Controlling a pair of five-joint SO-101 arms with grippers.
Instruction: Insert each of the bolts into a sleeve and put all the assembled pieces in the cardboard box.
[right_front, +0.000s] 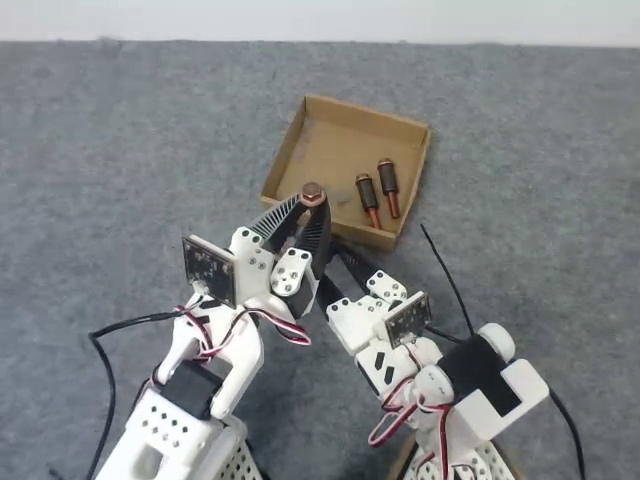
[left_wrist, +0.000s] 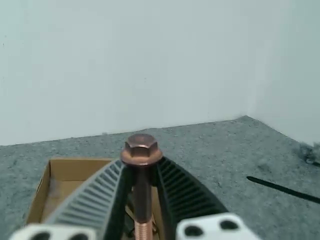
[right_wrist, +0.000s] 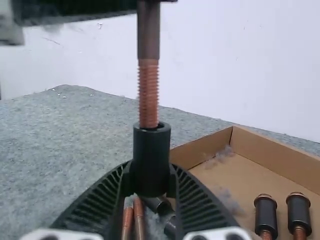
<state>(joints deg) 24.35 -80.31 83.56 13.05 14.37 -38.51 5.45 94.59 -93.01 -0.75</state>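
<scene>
With left pincer (left_wrist: 141, 165), clamping bolt (left_wrist: 141, 149) by the shank, head up, just by the box (right_front: 345, 108); with right pincer (right_wrist: 150, 172), gripping sleeve (right_wrist: 151, 155) upright underneath, thread tip just inside the bore. Mid-insertion, seemingly, with two assembled pieces (right_front: 365, 190) already boxed. Next: keep both axes aligned, press straight down to the head, then drop into box.

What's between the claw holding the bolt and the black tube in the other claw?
Just the bolt, its threaded shaft running from the left gripper into the top of the sleeve that the right gripper holds. The right wrist view shows it.
</scene>
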